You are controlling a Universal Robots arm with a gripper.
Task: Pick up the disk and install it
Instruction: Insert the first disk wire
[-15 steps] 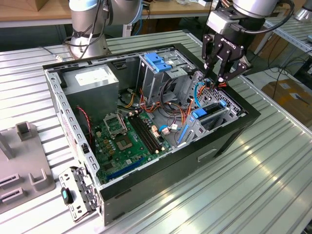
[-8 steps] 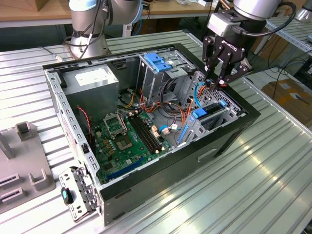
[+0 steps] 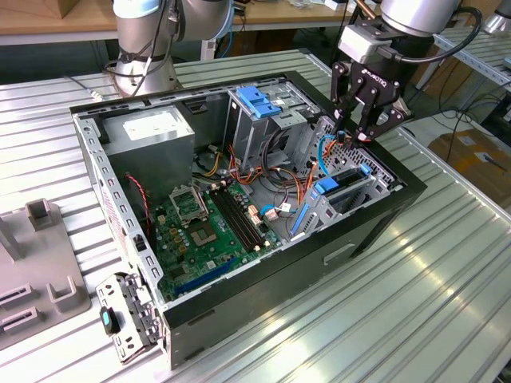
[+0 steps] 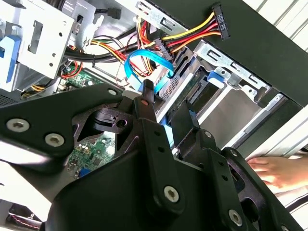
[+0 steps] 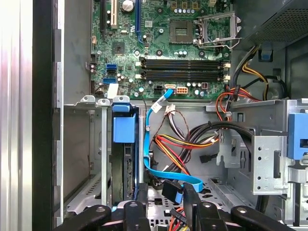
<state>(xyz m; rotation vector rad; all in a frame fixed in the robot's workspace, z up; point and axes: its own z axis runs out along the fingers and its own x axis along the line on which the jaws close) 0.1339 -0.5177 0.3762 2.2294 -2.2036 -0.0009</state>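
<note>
Ribbed metal table [image 3: 383, 319] spreads across the exterior view's foreground. It carries an open black computer case [image 3: 375, 219] lying on its side. A grey moulded stand [image 3: 40, 271] sits at the exterior view's left and a wooden bench [image 3: 32, 24] stands behind.

Inside the case, the disk [image 3: 349, 189] stands on edge in the metal cage [image 3: 382, 185] at the end toward the exterior view's right. Its long axis runs level from the circuit board [image 3: 204, 231] toward the case's end wall, with the blue tab facing the board.

Reaching in from above, the arm points its wrist down at the cage. The gripper [image 3: 363, 134] hangs just over it, fingers [image 5: 140, 195] a narrow gap apart and holding the end of a blue cable. In the second wrist view a person's hand [image 4: 279, 171] rests beside the case.
</note>
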